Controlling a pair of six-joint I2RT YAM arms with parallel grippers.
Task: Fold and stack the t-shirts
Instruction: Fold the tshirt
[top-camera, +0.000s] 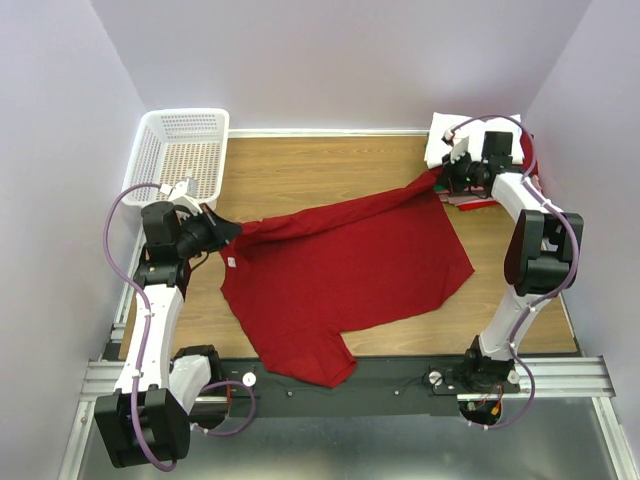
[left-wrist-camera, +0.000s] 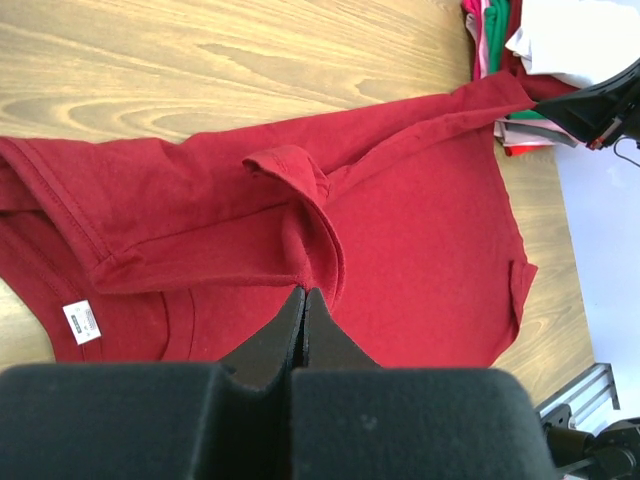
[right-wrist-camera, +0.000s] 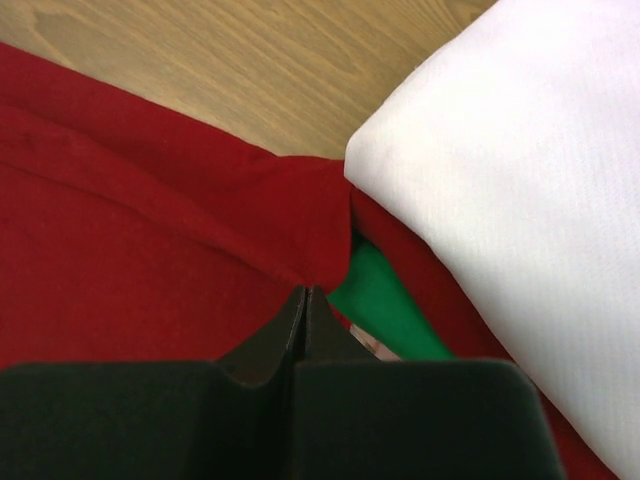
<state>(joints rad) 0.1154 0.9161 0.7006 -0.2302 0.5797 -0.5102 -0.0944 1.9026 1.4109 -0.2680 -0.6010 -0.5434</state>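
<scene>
A large dark red t-shirt (top-camera: 345, 270) lies spread over the middle of the table, with a white label (left-wrist-camera: 82, 321) near its collar. My left gripper (top-camera: 232, 229) is shut on a fold of its left side, pinched at the fingertips (left-wrist-camera: 305, 293). My right gripper (top-camera: 444, 180) is shut on the shirt's far right corner (right-wrist-camera: 306, 290). The shirt's upper edge runs stretched between the two grippers. Right behind the right gripper is a stack of folded t-shirts: white (right-wrist-camera: 520, 200) on top, dark red (right-wrist-camera: 420, 265) and green (right-wrist-camera: 385, 300) below, and pink (left-wrist-camera: 485, 35) at the edge.
A white mesh basket (top-camera: 185, 150) stands at the back left corner, just behind the left arm. The red shirt's lower sleeve (top-camera: 320, 370) hangs over the table's front edge onto the black rail. Bare wood (top-camera: 320, 165) shows between the basket and the stack.
</scene>
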